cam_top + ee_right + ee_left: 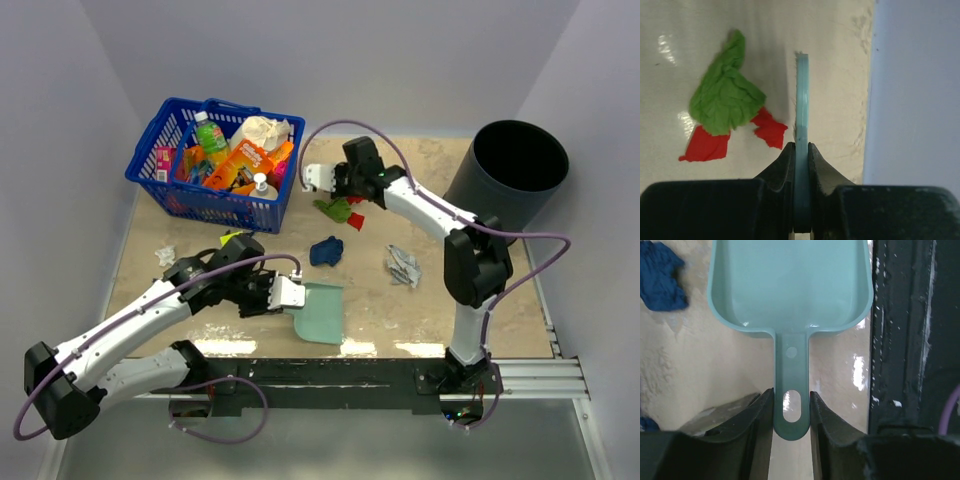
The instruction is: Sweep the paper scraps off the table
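Observation:
My left gripper (285,293) (791,405) is shut on the handle of the teal dustpan (320,312) (790,285), which is held up near the table's front edge. A dark blue paper scrap (326,250) (660,282) lies off the pan's side. At the far middle of the table (440,320), my right gripper (330,180) (801,150) is shut on the thin teal brush (315,176) (802,110). Next to it lie a green scrap (335,208) (725,97) and red scraps (355,221) (705,145). A whitish-grey scrap (403,265) lies right of centre, and a small white one (165,255) is at the left.
A blue plastic basket (160,170) full of packages stands at the back left. A black bin (510,170) stands at the back right, on the table's corner. The black front rail (910,340) runs close beside the dustpan. Grey walls close in three sides.

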Controlling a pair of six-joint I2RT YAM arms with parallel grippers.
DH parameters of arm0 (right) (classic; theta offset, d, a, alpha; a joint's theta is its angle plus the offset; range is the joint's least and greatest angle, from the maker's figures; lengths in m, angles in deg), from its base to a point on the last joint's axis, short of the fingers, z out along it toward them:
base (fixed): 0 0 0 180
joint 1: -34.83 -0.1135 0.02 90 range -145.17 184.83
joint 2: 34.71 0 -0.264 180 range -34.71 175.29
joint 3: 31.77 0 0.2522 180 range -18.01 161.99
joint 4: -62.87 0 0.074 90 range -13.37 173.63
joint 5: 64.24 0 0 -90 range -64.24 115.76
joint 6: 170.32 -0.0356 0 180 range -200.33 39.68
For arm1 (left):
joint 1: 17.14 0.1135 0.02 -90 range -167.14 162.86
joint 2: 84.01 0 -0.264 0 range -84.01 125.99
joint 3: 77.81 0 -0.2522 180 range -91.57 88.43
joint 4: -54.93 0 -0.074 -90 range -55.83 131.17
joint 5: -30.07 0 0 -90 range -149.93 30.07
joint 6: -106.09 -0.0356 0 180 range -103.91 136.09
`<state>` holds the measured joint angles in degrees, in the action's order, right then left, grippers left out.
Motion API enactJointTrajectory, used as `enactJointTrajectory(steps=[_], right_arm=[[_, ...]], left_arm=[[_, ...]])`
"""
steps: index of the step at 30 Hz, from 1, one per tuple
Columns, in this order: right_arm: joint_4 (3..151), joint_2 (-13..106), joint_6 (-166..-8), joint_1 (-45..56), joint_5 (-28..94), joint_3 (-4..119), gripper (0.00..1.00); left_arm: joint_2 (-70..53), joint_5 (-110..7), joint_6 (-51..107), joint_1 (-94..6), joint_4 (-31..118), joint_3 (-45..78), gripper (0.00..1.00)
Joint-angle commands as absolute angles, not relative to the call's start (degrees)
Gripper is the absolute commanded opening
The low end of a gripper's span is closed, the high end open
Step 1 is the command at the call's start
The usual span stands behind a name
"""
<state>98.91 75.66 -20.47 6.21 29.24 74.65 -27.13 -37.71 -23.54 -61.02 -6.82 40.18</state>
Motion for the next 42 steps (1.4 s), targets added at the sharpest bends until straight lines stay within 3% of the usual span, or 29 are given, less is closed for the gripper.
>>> enactJointTrajectory(steps=[1, 6, 12, 15, 16, 24, 31, 34, 42], right_arm=[[95.34, 72.53, -2.23, 4.94, 26.19, 68.74, 0.0], [115.81, 67.52, 4.75, 6.26, 29.79, 66.54, 0.0], [129.45, 57.59, -3.75, 7.32, 38.74, 72.59, 0.0], [125.42, 55.73, -20.77, 7.23, 43.14, 75.93, 0.0], [123.84, 55.91, -33.09, 7.14, 45.68, 76.38, 0.0], [116.29, 65.66, -82.11, 7.32, 65.21, 76.75, 0.0], [110.12, 70.84, -94.2, 7.32, 65.23, 73.05, 0.0], [111.25, 71.64, -97.28, 7.75, 59.27, 70.86, 0.0], [119.25, 61.55, -90.46, 17.59, 46.59, 59.26, 0.0]], left_arm=[[-29.43, -38.57, -24.59, -60.65, -16.21, 38.85, 0.0], [-32.68, -39.71, -24.95, -60.65, -18.86, 39.3, 0.0], [-33.74, -43.58, -24.95, -59.86, -17.19, 39.38, 0.0], [-34.18, -44.63, -27.31, -59.86, -19.56, 40.26, 0.0], [-34.35, -44.73, -27.85, -59.95, -20.08, 40.61, 0.0], [-34.45, -43.94, -26.54, -59.95, -19.83, 40.0, 0.0], [-34.01, -45.16, -27.23, -59.86, -18.42, 39.73, 0.0], [-33.57, -47.1, -28.29, -59.95, -18.16, 39.47, 0.0], [-33.13, -50.17, -29.08, -59.68, -16.93, 38.85, 0.0]])
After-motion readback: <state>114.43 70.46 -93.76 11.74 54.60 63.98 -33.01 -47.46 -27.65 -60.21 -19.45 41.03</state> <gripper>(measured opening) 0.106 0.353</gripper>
